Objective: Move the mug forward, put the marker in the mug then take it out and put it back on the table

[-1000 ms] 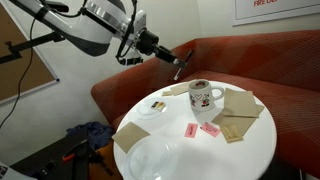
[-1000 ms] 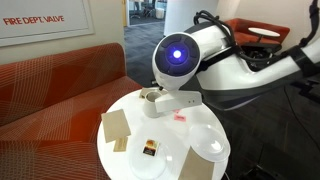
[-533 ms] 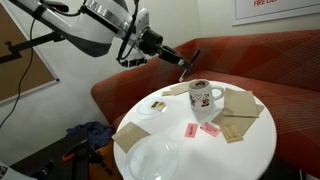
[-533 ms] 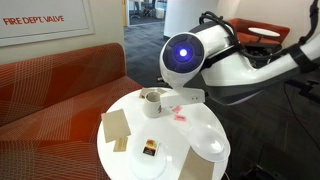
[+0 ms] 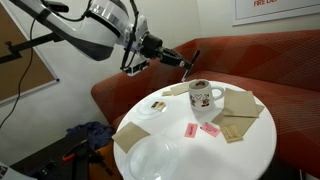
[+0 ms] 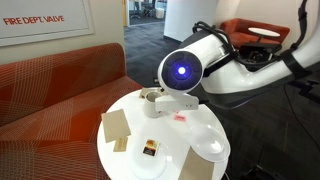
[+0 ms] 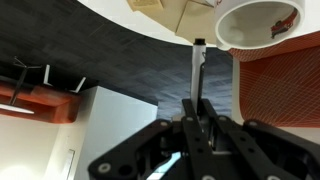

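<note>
The white mug [image 5: 204, 96] with a red and dark print stands on the round white table [image 5: 250, 150]; it also shows in an exterior view [image 6: 152, 101] and at the top right of the wrist view [image 7: 262, 22]. My gripper [image 5: 184, 63] hangs above and beside the mug, shut on the marker [image 7: 197, 70], a thin stick that points toward the mug's rim. The marker tip is outside the mug, close to its edge. The marker can't be made out in the exterior view with the blue light.
Brown napkins [image 5: 240, 104], small pink packets [image 5: 208, 129], a saucer [image 5: 155, 106] and a large white plate [image 5: 152, 160] lie on the table. A red sofa [image 5: 270, 60] curves behind it. The robot arm [image 6: 215, 70] hides part of the table.
My gripper with the marker has moved a little toward the mug and the arm has shifted slightly. The mug has not moved.
</note>
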{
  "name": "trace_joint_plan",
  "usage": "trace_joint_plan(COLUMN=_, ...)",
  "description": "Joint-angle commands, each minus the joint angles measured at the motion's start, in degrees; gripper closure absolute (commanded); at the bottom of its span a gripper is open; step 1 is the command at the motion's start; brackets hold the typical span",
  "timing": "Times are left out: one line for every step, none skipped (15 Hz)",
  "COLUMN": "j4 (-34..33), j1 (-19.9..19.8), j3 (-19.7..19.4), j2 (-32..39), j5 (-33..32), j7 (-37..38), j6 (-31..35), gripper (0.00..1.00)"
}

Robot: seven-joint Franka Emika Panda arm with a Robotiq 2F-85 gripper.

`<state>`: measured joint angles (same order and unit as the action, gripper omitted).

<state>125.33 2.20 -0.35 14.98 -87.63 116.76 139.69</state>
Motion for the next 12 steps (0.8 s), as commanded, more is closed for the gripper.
trace_joint_plan(j4=-1.9, j1=0.2, j3=0.8, j2=2.5, j5=-3.4, j7=5.6, j6=-2.4, gripper=0.97)
trace_joint_plan(j4=-2.3, j1=0.2, j3=0.9, j2=3.1, j5=-4.2, j7=6.7, j6=-2.7, gripper=0.97)
trace_joint_plan(j4=-2.8, j1=0.2, j3=1.1, j2=4.0, j5=-4.9, j7=7.5, j6=-2.9, gripper=0.97)
trace_joint_plan(j4=-3.3, j1=0.2, j3=1.2, j2=4.7, j5=-5.7, j7=8.1, j6=-2.8, gripper=0.97)
trace_joint_plan(j4=-3.8, j1=0.1, j3=1.3, j2=5.4, j5=-6.4, j7=8.6, j6=-2.6, gripper=0.97)
trace_joint_plan(j4=-4.3, j1=0.0, j3=1.5, j2=6.0, j5=-7.1, j7=9.2, j6=-2.5, gripper=0.97)
trace_joint_plan(j4=-4.8, j1=-0.1, j3=1.6, j2=6.6, j5=-7.5, j7=9.4, j6=-2.3, gripper=0.97)
trace_joint_plan(j4=-5.3, j1=-0.1, j3=1.7, j2=7.1, j5=-8.2, j7=9.8, j6=-2.2, gripper=0.97)
trace_joint_plan(j4=-5.8, j1=-0.1, j3=1.8, j2=7.7, j5=-8.9, j7=10.1, j6=-2.3, gripper=0.97)
trace_joint_plan(j4=-6.4, j1=-0.1, j3=1.9, j2=8.3, j5=-9.5, j7=10.3, j6=-2.4, gripper=0.97)
trace_joint_plan(j4=-6.9, j1=-0.1, j3=2.0, j2=8.8, j5=-10.2, j7=10.5, j6=-2.4, gripper=0.97)
trace_joint_plan(j4=-7.4, j1=-0.2, j3=2.0, j2=9.3, j5=-10.9, j7=11.2, j6=-2.6, gripper=0.97)
